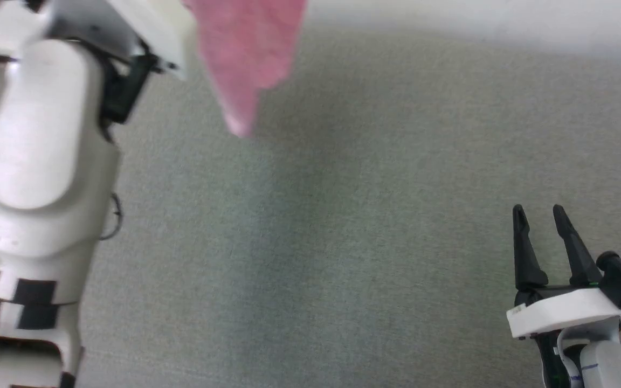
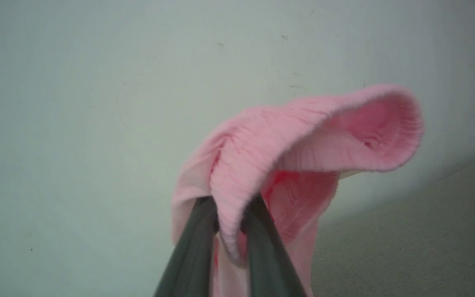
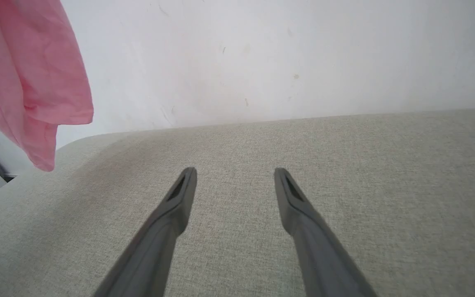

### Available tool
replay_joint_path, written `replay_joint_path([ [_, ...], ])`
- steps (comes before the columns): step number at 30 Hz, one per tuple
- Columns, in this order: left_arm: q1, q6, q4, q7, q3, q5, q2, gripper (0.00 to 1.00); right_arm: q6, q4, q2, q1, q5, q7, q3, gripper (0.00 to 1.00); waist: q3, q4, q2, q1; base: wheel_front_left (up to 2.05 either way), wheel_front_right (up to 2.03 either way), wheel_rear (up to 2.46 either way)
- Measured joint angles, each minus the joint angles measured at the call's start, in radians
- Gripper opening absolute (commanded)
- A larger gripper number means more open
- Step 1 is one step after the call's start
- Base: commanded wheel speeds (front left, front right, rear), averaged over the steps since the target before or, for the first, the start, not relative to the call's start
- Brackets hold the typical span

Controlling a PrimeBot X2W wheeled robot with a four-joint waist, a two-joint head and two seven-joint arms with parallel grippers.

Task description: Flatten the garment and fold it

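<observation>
At my left gripper (image 2: 232,203), the fingers are clamped on the garment (image 2: 303,136) by its gathered waistband, and the pink cloth hangs from them above the grey fabric surface (image 2: 406,247). Well to its right, my right gripper (image 1: 539,213) hovers near that surface, jaws spread wide and empty.

No words or numbers that I can read.
At eight o'clock in the head view, my left forearm (image 1: 35,161) carries a band of black squares (image 1: 16,304) with no letters. At four o'clock, the white bracket (image 1: 564,312) behind my right gripper (image 1: 538,210) bears a small sticker (image 1: 517,310), too blurred to read.
</observation>
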Motion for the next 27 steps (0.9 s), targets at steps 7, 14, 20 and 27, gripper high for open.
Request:
replay_joint_path([
  [7, 0.036, -0.001, 0.029, 0.017, -0.168, -0.076, -0.1, 0.0, 0.0, 0.037, -0.001, 0.027, 0.018, -0.008, -0.019, 1.0, -0.067, -0.062, 0.0, 0.0, 0.0, 0.0, 0.0],
  [14, 0.237, -0.002, 0.191, 0.024, -0.37, -0.159, -0.195, 0.0, 0.0, 0.049, -0.001, 0.041, 0.024, -0.009, -0.021, 1.0, -0.098, -0.123, 0.0, 0.0001, 0.0, 0.0, 0.0],
  [20, 0.367, -0.002, 0.339, 0.084, -0.538, -0.262, -0.245, 0.0, 0.0, 0.052, -0.001, 0.046, 0.025, -0.009, -0.019, 1.0, -0.122, -0.157, 0.0, 0.0003, 0.0, 0.0, 0.0],
  [27, 0.397, -0.001, 0.398, 0.145, -0.503, -0.385, -0.265, 1.0, 0.0, 0.059, -0.001, 0.085, 0.035, -0.009, -0.028, 1.0, -0.161, -0.152, 0.0, 0.0002, 0.0, 0.0, 0.0],
])
